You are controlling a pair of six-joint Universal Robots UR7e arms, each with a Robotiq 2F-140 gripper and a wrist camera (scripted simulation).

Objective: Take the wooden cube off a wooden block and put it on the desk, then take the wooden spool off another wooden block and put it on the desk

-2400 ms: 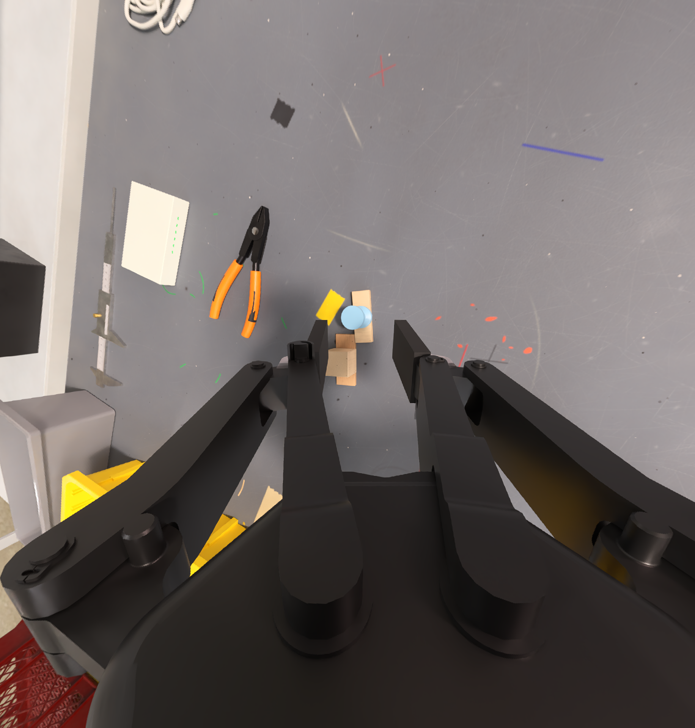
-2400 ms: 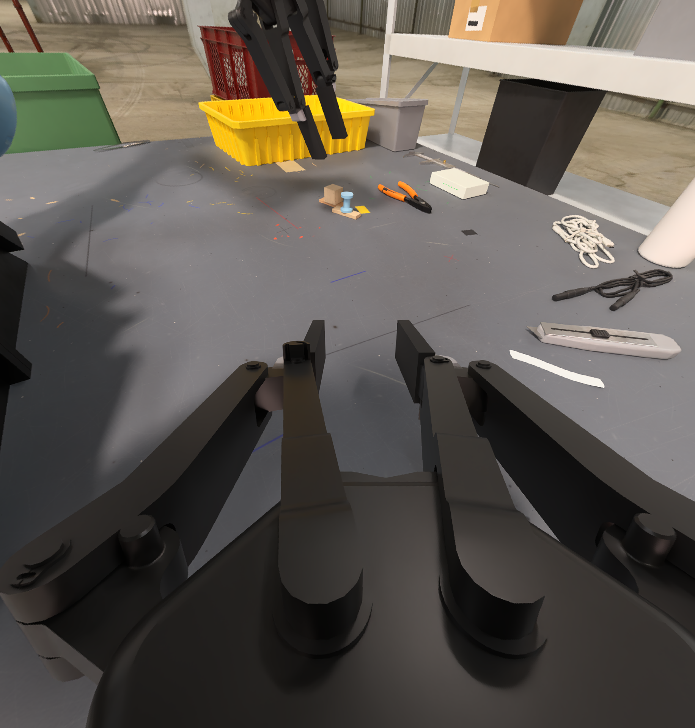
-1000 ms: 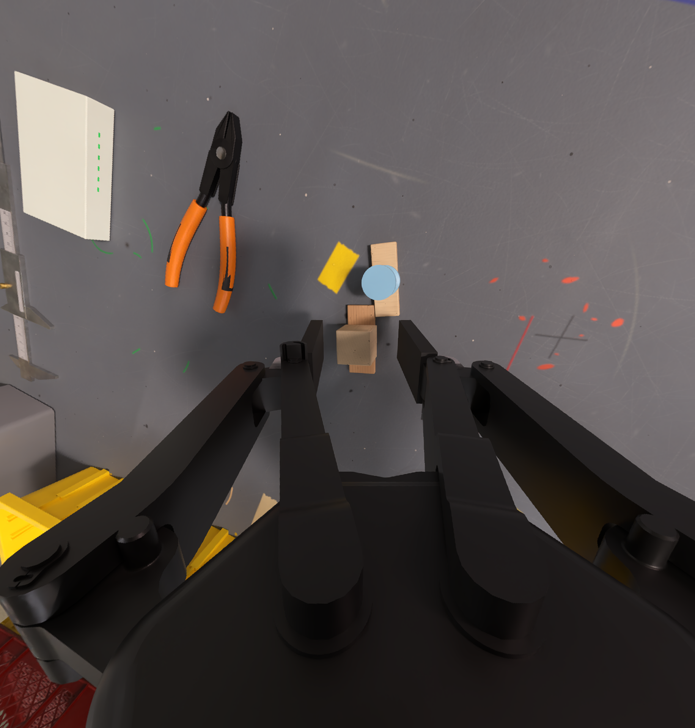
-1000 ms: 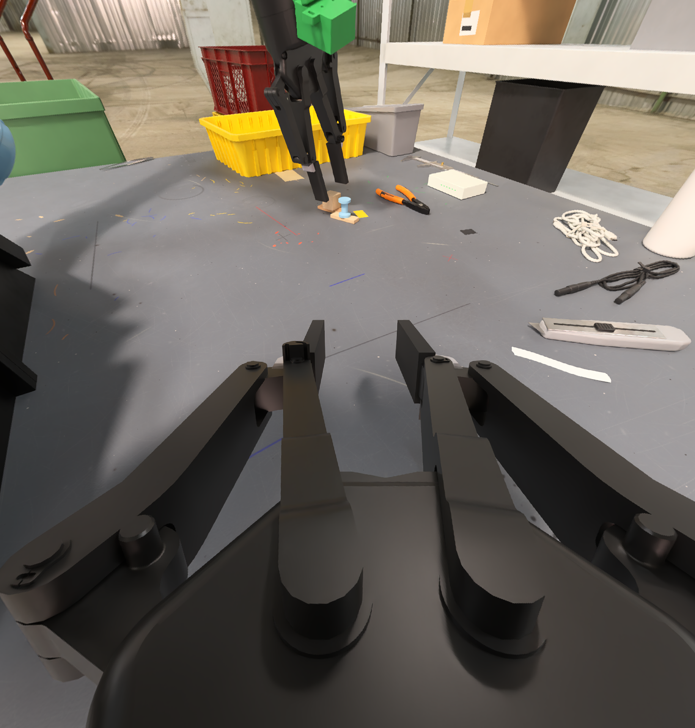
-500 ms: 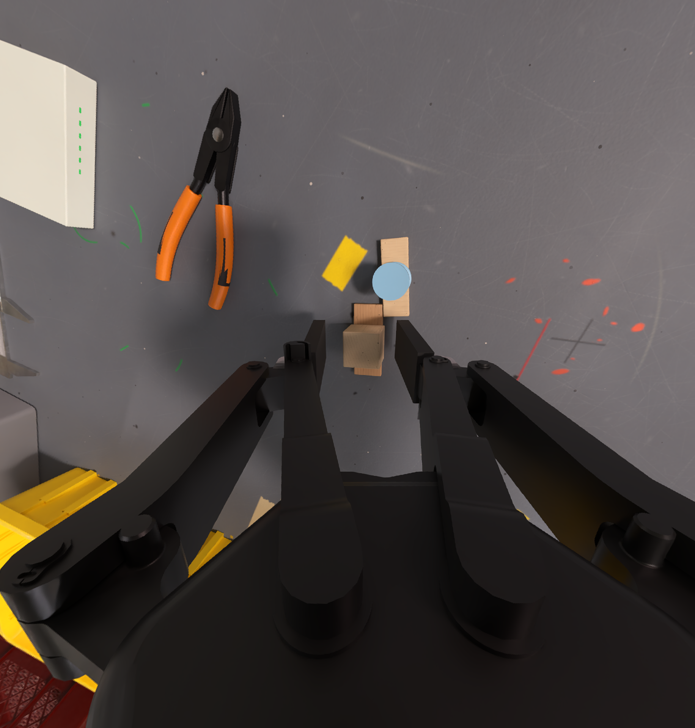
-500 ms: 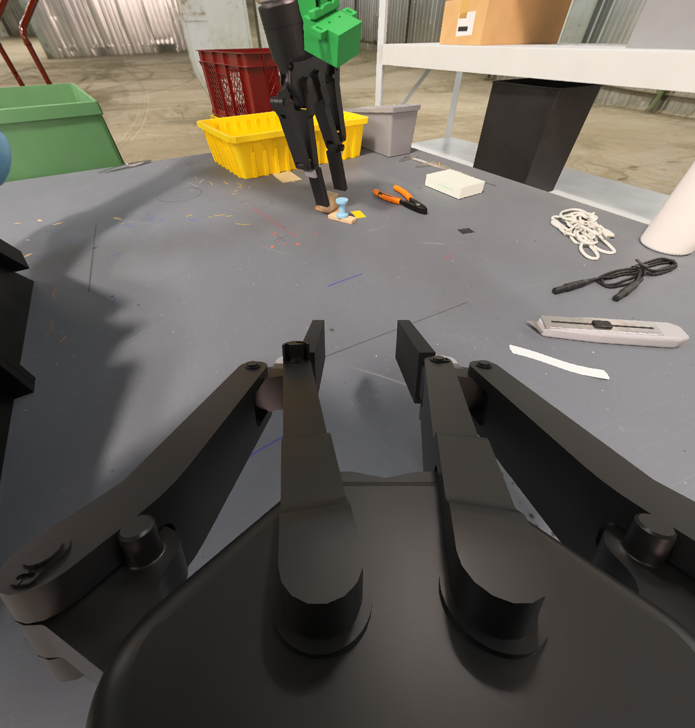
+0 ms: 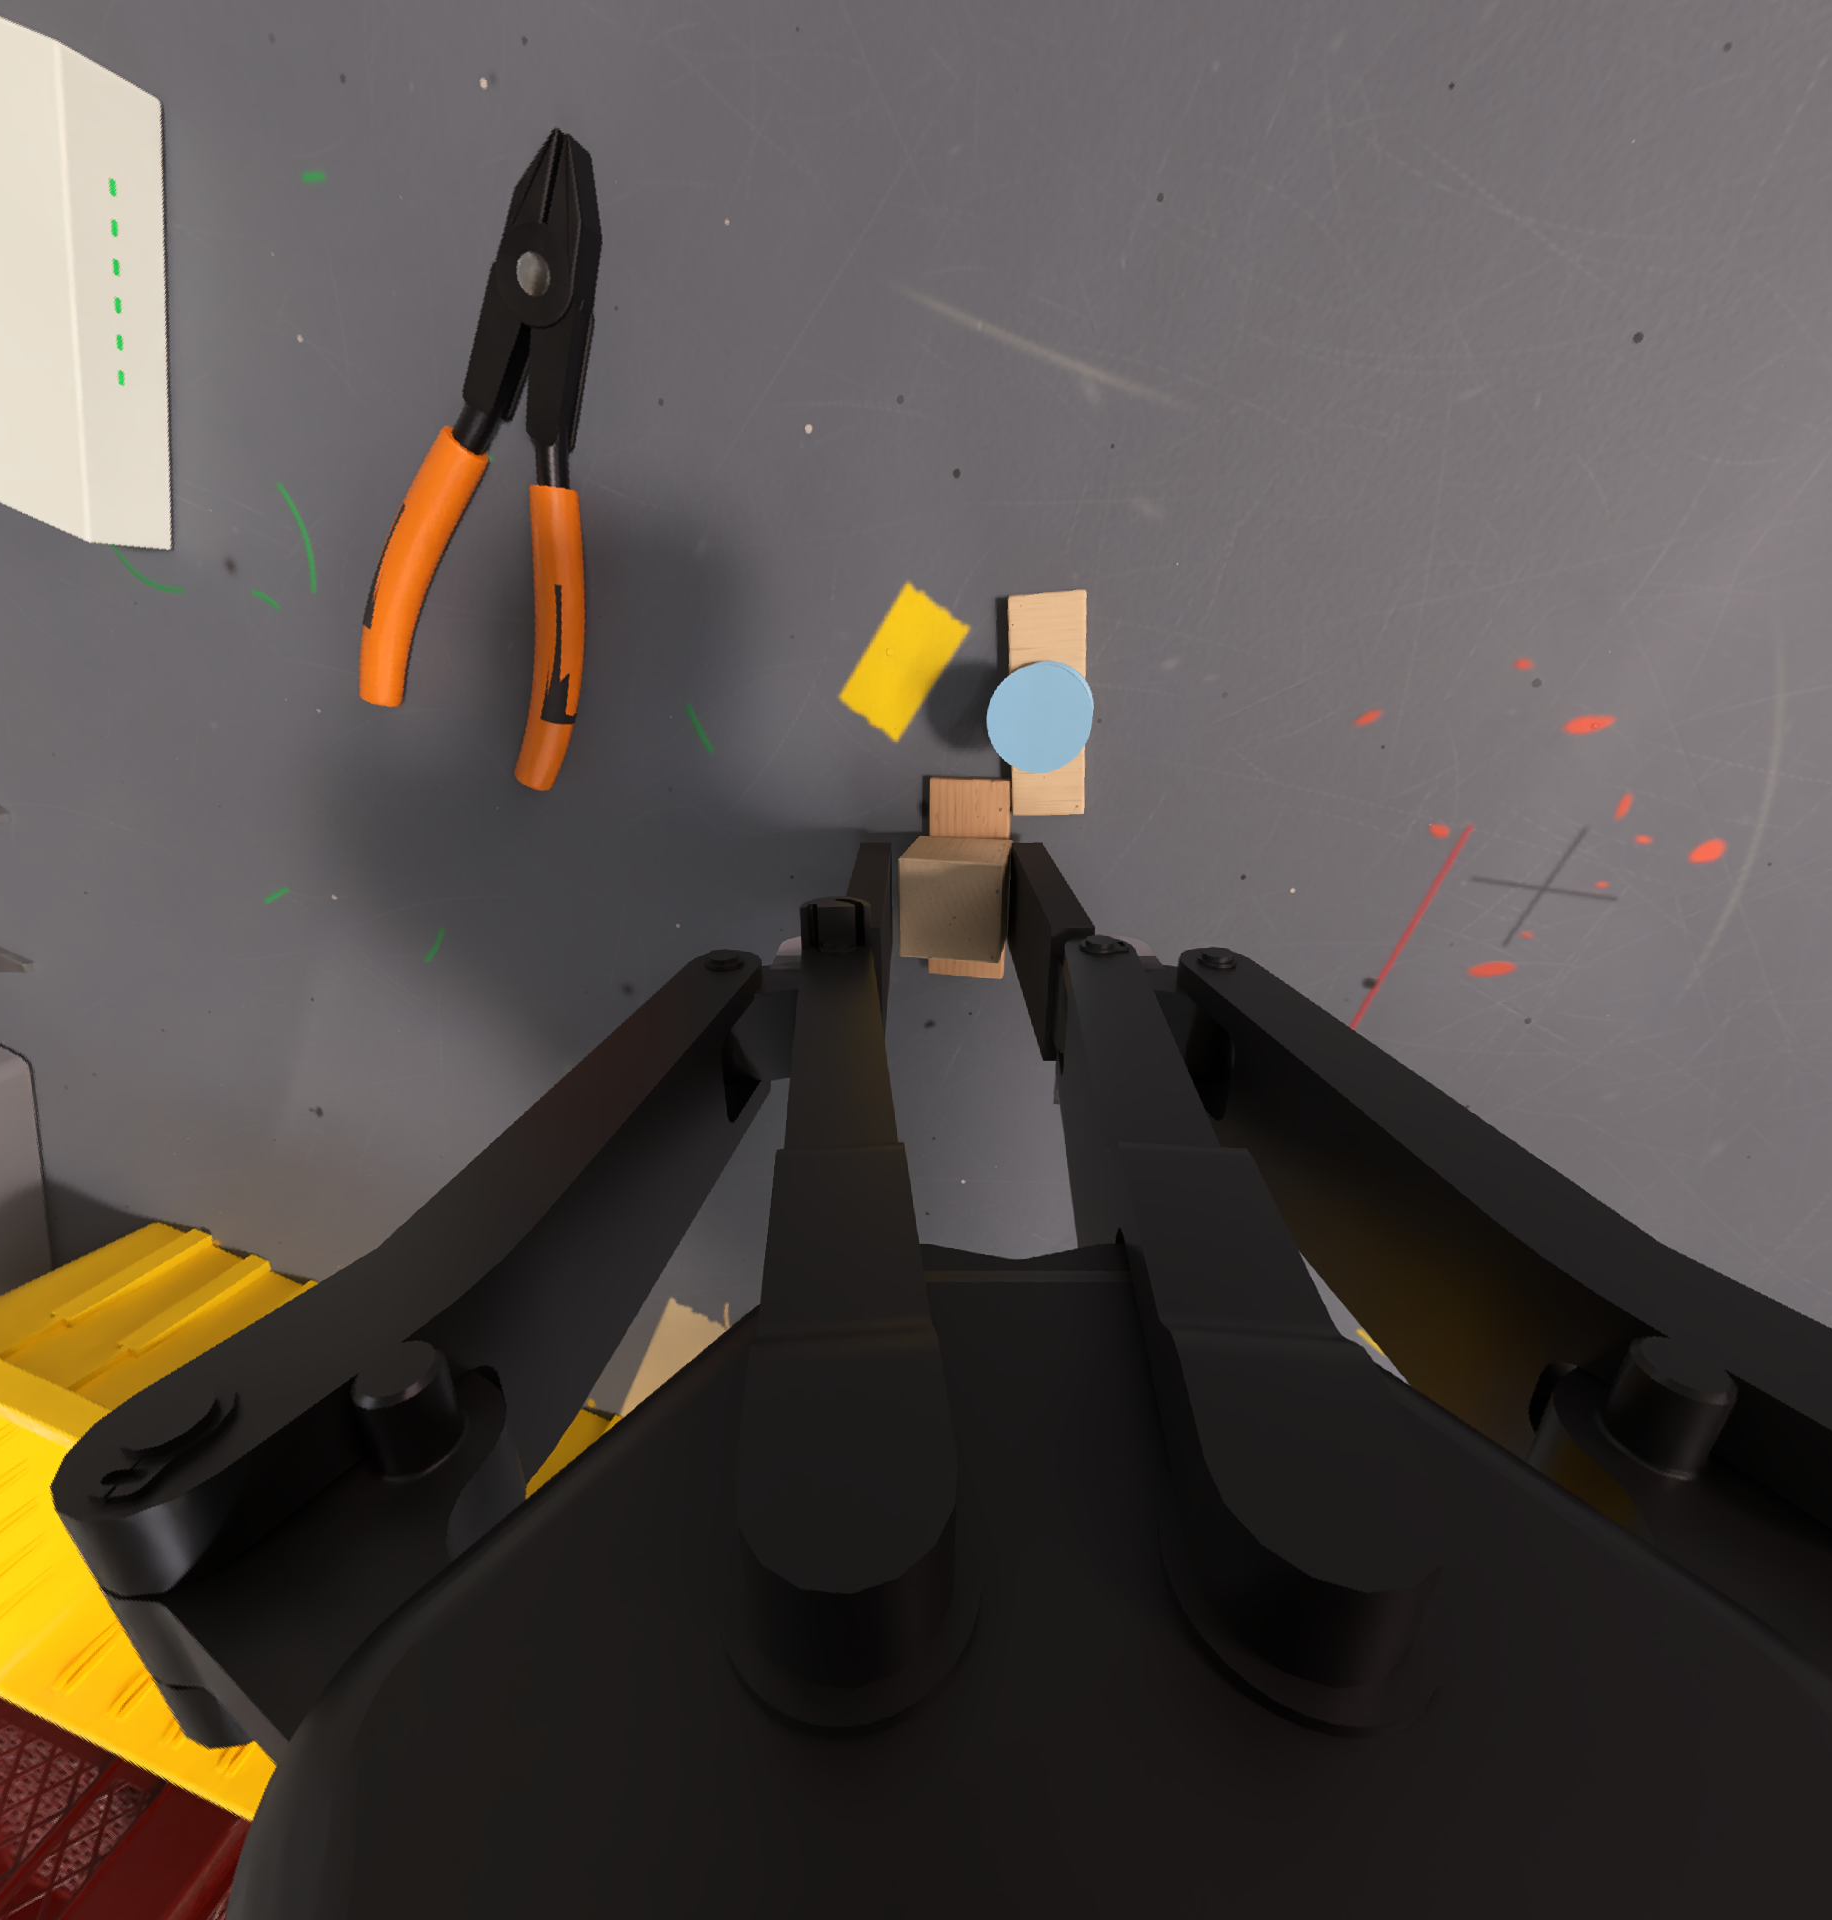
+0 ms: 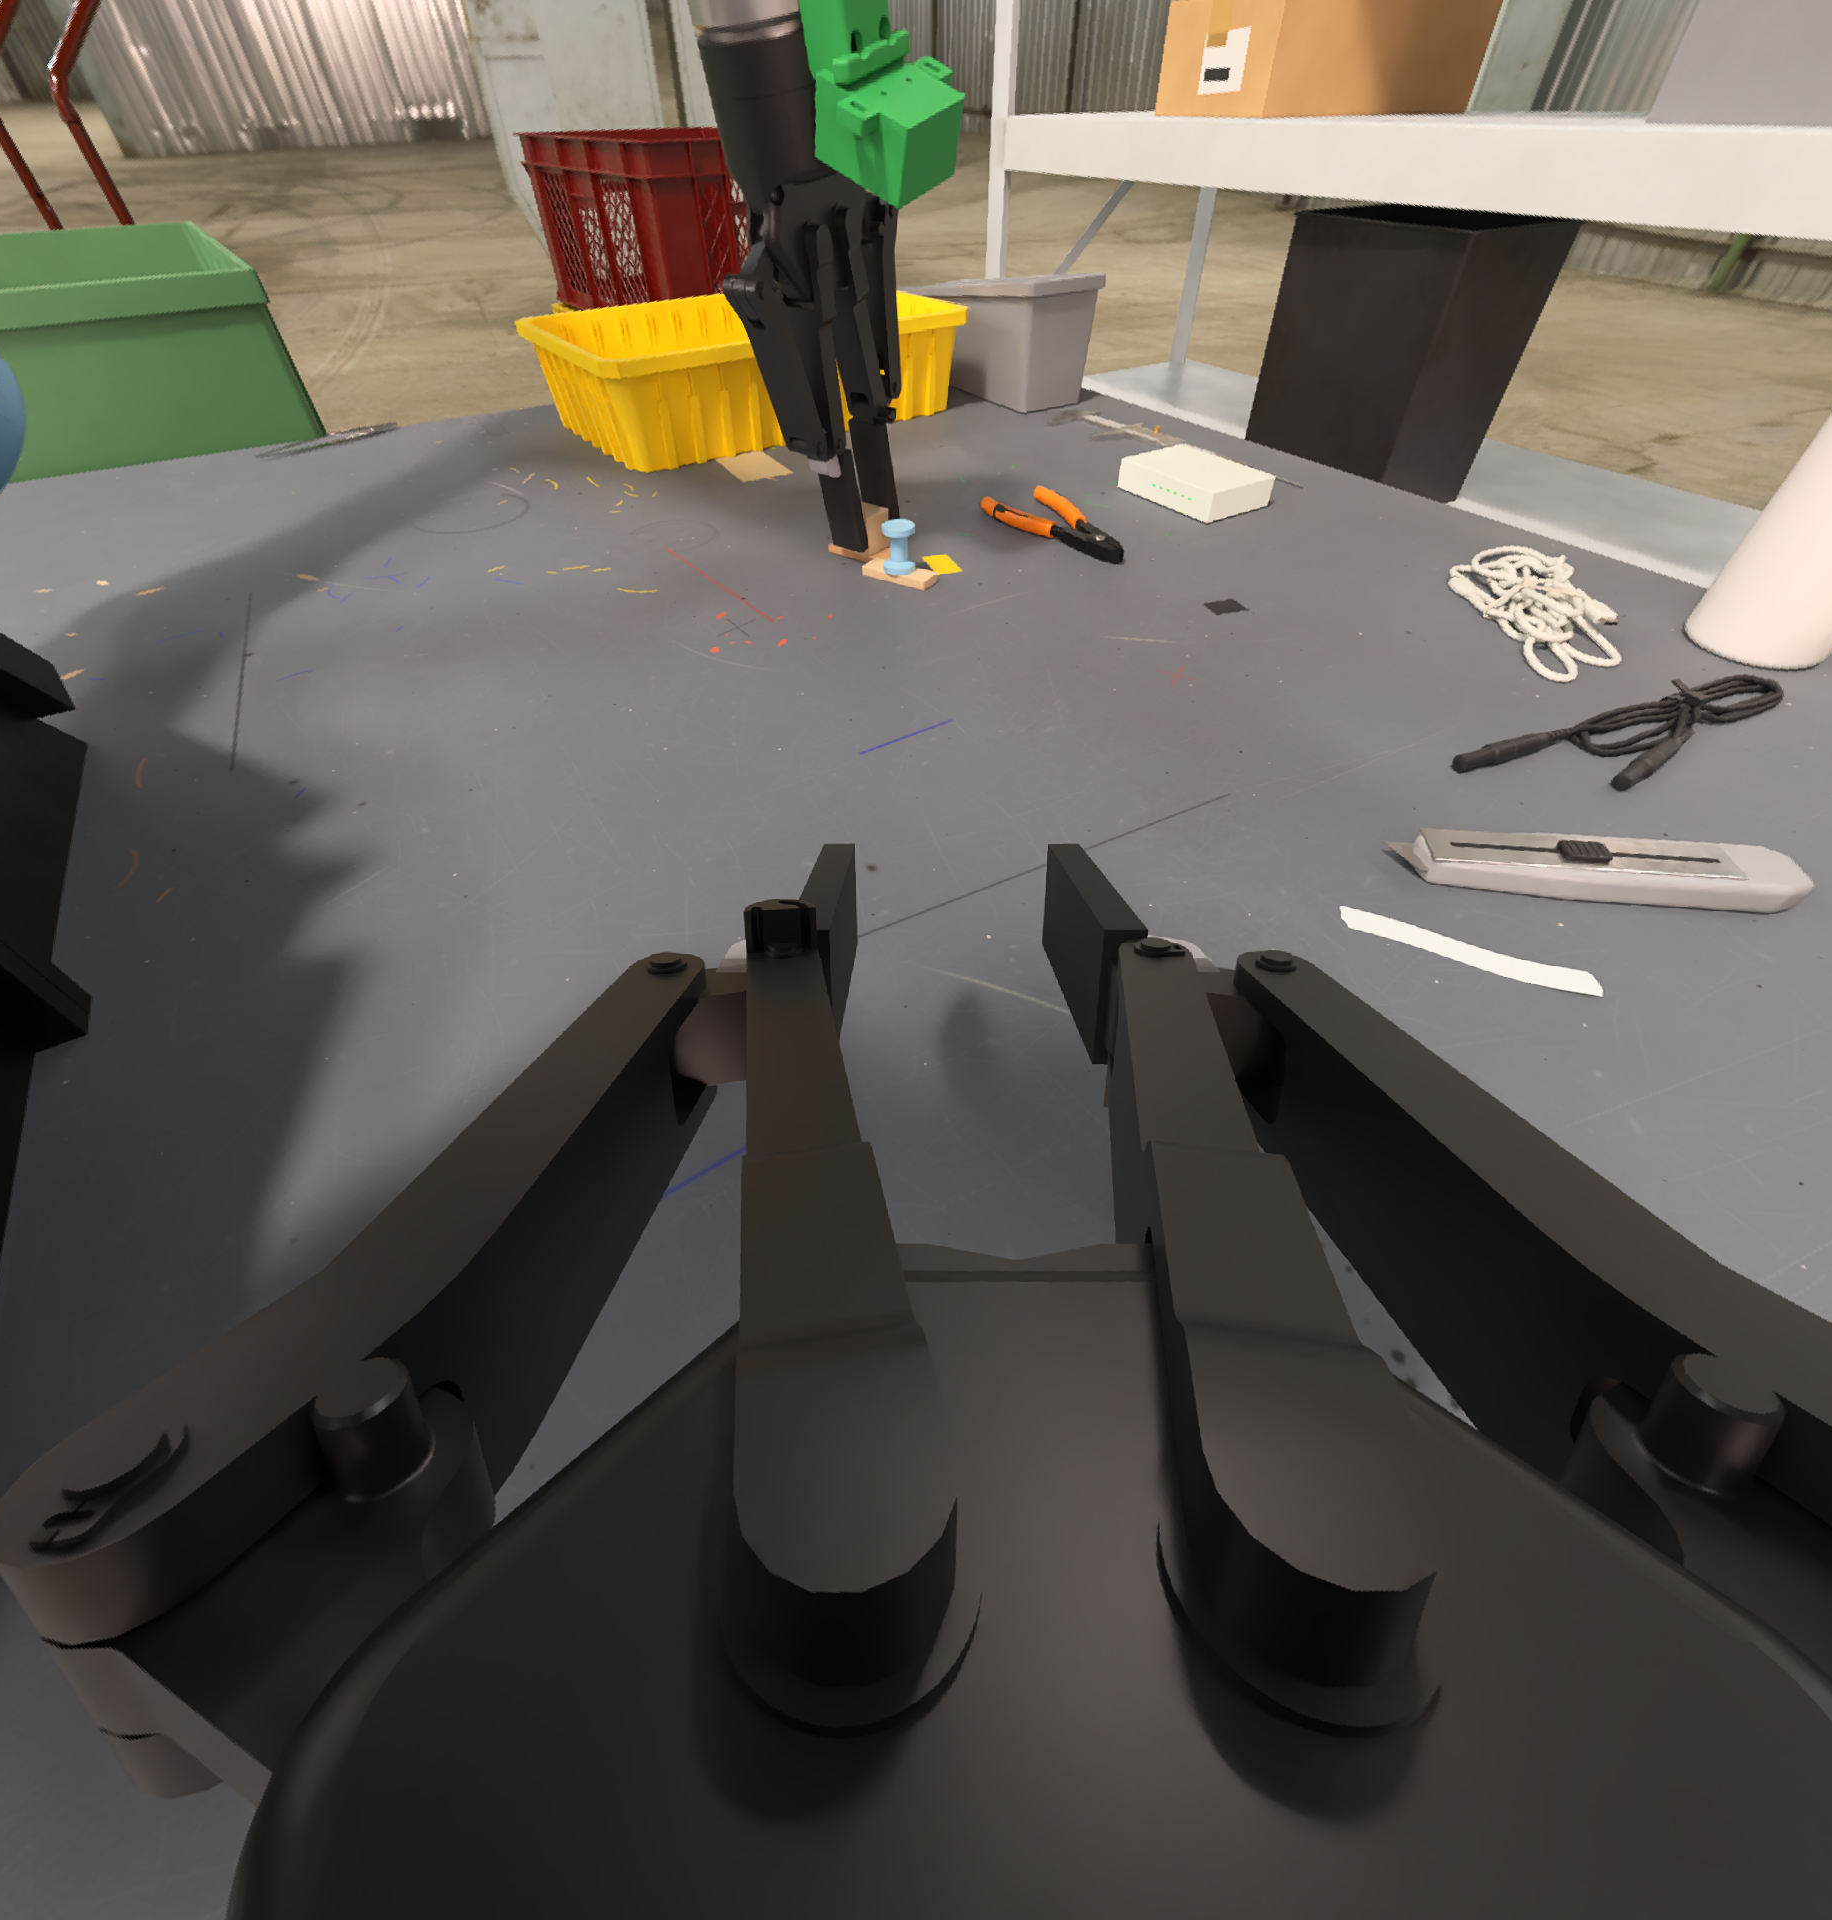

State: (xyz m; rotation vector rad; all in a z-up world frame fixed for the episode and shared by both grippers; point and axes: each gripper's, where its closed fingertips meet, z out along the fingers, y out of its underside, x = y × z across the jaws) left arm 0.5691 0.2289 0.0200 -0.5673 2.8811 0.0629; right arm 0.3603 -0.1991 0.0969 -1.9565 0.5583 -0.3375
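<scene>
Gripping the wooden cube [image 7: 951, 906] between both pads of the left gripper [image 7: 951, 902], one finger flat against each side face, narrowed from a wide spread down to the cube's own width. Sitting on its wooden block [image 7: 969, 808] all the same, with a strip of block showing beyond the cube and a sliver below it, so not yet lifted, as far as can be judged. Coming straight down from above, likely so that the pads meet parallel faces and the thin block underneath stays put on the lift.

Just beyond, standing upright on the second, longer block [image 7: 1047, 628]: the wooden spool [image 7: 1040, 717], painted light blue, seen end-on as a disc. Placed close enough to the cube that a sideways drag could knock it, hence, probably, the vertical approach. Beside both blocks, a yellow scrap [image 7: 903, 661] lying flat on the desk [image 7: 1307, 312]. Farther left, orange-handled pliers [image 7: 496, 457], then a white box [image 7: 60, 291].

Hanging well back over bare desk, the right gripper [image 8: 941, 912]: fingers spread wide, nothing between them, presumably parked to keep out of the way. From that view, far across the desk, the left arm reaching down on the cube, spool visible beside its fingers. Off to the side, a utility knife [image 8: 1608, 868], a black cable [image 8: 1629, 727], a white cord [image 8: 1535, 608]. At the far edge, a yellow bin [image 8: 663, 384].
</scene>
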